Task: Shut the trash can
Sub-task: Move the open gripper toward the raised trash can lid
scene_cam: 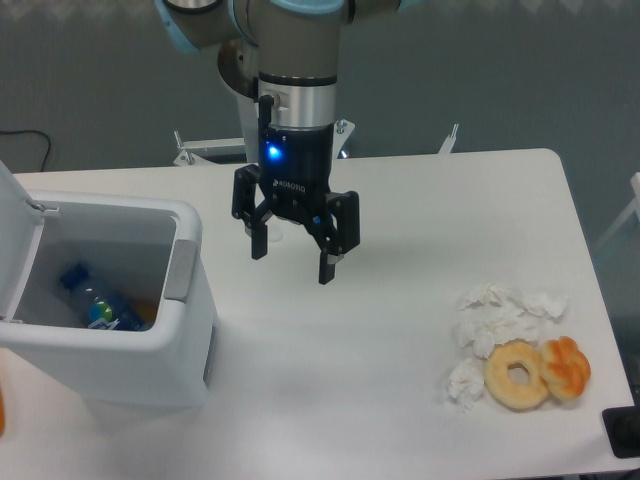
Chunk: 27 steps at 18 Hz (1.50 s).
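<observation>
The trash can (185,345) is a white boxy bin at the left of the table, standing open. Its white lid (15,235) is swung up at the far left edge of the view. A grey latch tab (181,270) sits on its right rim. Inside lie a blue plastic bottle (95,300) and something orange. My gripper (292,263) hangs above the table just right of the bin, open, with nothing between its fingers.
Crumpled white tissues (500,320), a beige doughnut (517,374) and an orange pastry (566,366) lie at the right front of the white table (400,220). A dark object (623,432) sits at the right front corner. Metal frame parts stand behind the table.
</observation>
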Each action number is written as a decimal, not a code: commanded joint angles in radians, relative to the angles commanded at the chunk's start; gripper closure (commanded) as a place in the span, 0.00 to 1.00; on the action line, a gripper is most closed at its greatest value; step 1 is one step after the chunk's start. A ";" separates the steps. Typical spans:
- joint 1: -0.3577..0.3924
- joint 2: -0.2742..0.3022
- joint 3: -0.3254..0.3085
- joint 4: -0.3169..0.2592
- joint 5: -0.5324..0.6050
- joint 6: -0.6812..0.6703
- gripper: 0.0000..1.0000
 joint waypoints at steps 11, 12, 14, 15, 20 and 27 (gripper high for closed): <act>0.000 -0.002 0.017 0.005 -0.008 -0.009 0.00; 0.000 0.002 0.017 0.006 -0.006 -0.012 0.00; -0.001 0.014 0.014 0.005 -0.003 -0.021 0.00; -0.003 0.015 0.014 0.005 -0.002 -0.025 0.00; -0.003 0.043 -0.002 -0.002 0.003 -0.026 0.00; -0.027 0.041 0.031 0.002 -0.006 -0.297 0.00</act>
